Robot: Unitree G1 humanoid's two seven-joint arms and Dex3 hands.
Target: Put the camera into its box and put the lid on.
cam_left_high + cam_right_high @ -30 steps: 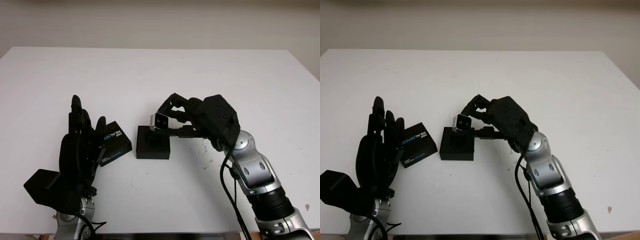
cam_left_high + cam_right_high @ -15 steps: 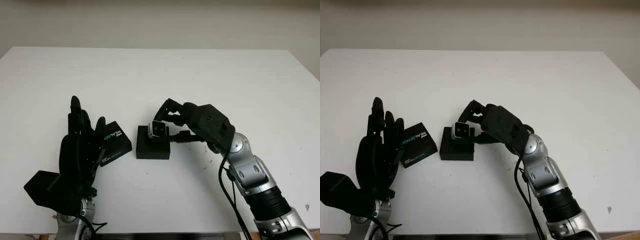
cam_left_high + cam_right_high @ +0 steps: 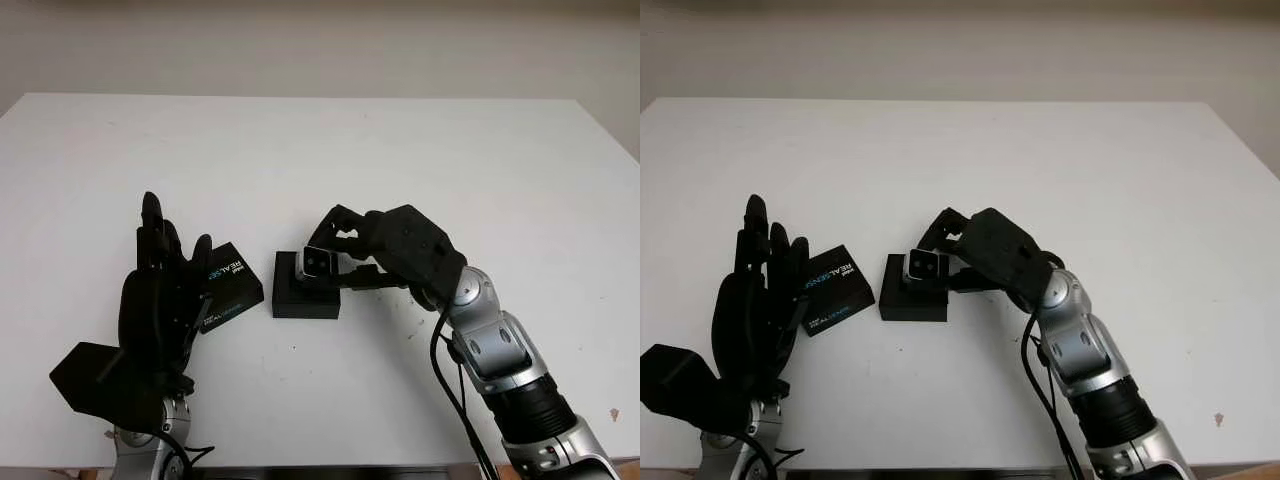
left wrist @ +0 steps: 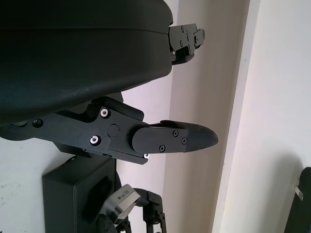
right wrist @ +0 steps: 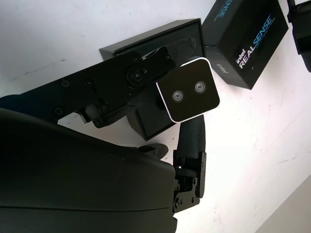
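While the right robot hand (image 3: 345,255) grips the camera (image 3: 319,262) just above the open box (image 3: 306,297), insertion is unfinished and the lid (image 3: 228,286) (beside the empty, unclenched left robot hand (image 3: 160,300)) awaits fitting.

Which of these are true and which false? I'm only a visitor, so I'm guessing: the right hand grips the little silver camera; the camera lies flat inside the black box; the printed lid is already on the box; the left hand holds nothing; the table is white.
1. The right hand grips the small silver camera with the dark glass face. True.
2. The camera lies flat inside the open black box. False: it is held at the box's top, tilted, in the hand's fingers.
3. The black printed lid is on the box. False: it lies on the table beside the box.
4. The left hand holds nothing. True: it is open, by the lid.
5. The table is white. True.
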